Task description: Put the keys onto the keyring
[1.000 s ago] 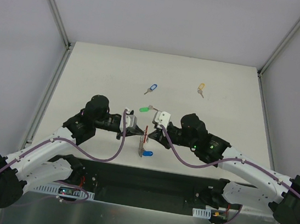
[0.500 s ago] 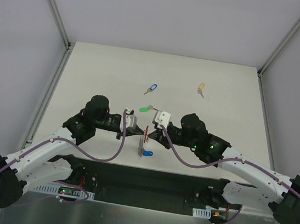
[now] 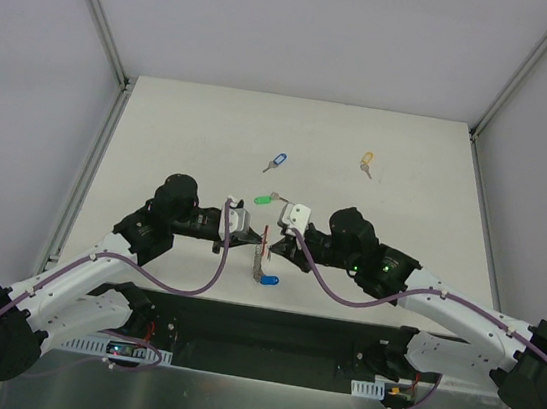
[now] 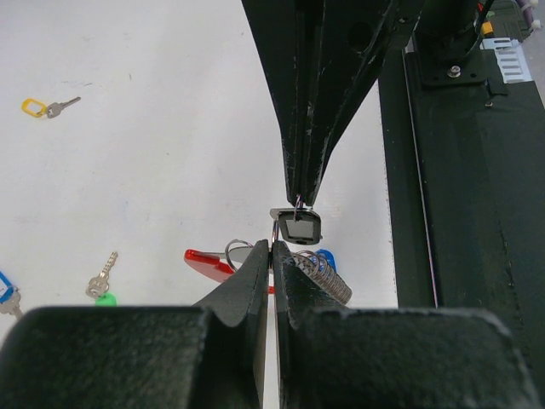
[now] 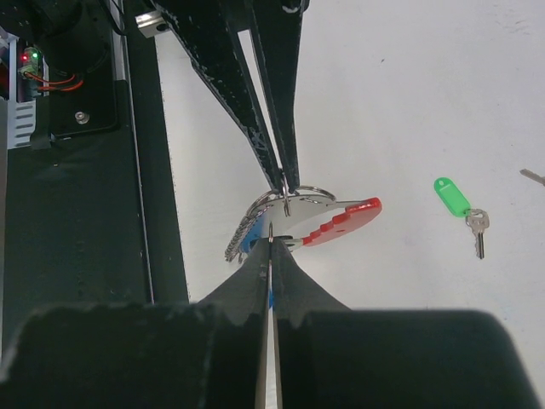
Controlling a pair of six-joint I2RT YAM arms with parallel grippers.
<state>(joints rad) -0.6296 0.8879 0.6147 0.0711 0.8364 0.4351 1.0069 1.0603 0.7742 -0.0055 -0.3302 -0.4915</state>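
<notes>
Showing keyring (image 5: 349, 220), glossy red w/ grey ribbing

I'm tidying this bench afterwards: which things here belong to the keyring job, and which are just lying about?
Job: keyring; black-tagged key; blue-tagged key beside it; loose blue-tagged key; green-tagged key; yellow-tagged key.
Lying about: only rig parts: purple cables, black base plate.
</notes>
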